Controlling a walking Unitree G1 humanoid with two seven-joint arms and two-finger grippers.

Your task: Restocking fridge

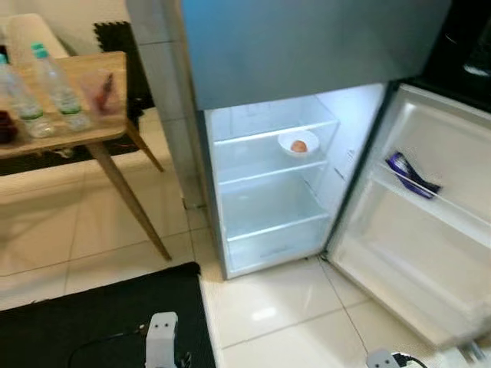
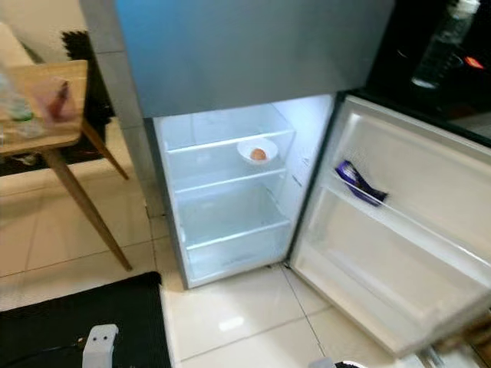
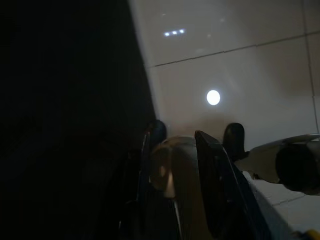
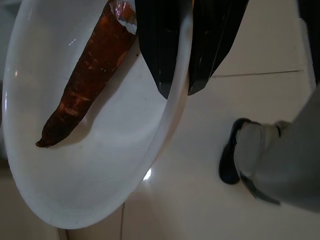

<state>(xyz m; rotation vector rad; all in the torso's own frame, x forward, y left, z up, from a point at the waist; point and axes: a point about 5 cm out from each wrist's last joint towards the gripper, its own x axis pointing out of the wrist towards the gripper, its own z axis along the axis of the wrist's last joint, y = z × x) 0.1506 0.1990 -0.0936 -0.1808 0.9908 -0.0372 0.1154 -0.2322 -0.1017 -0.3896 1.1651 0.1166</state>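
Fridge (image 1: 307, 46) lower compartment open, interior lit, door (image 1: 430, 222) swung out to the right. 1 white bowl (image 1: 298, 142) holding a small orange-brown item sits on the middle glass shelf (image 1: 268, 134), toward the right wall. Lower shelves bare. Door rack holds 1 dark purple packet (image 1: 410, 175), lying tilted.

Right gripper (image 4: 176, 90): 2 black fingers pinch the rim of a white plate (image 4: 90, 180), 1 finger inside the rim, 1 outside. Plate hangs over the pale tile floor (image 4: 200, 200), well short of the fridge. A sweet potato lies on the plate, thick end beside the inner finger, tip pointing away from it. A person's foot shows beyond the plate on the tiles.

Left gripper (image 3: 177, 155): wrist view very dark, fingers seen against glossy tile; can't tell if open or closed, or whether the blurred tan shape between them is something held.

Far left: wooden side table (image 1: 100, 134) with 2 water bottles (image 1: 57, 88) standing side by side and a clear cup beside them. Black mat (image 1: 92, 322) on the near floor, left of the fridge.
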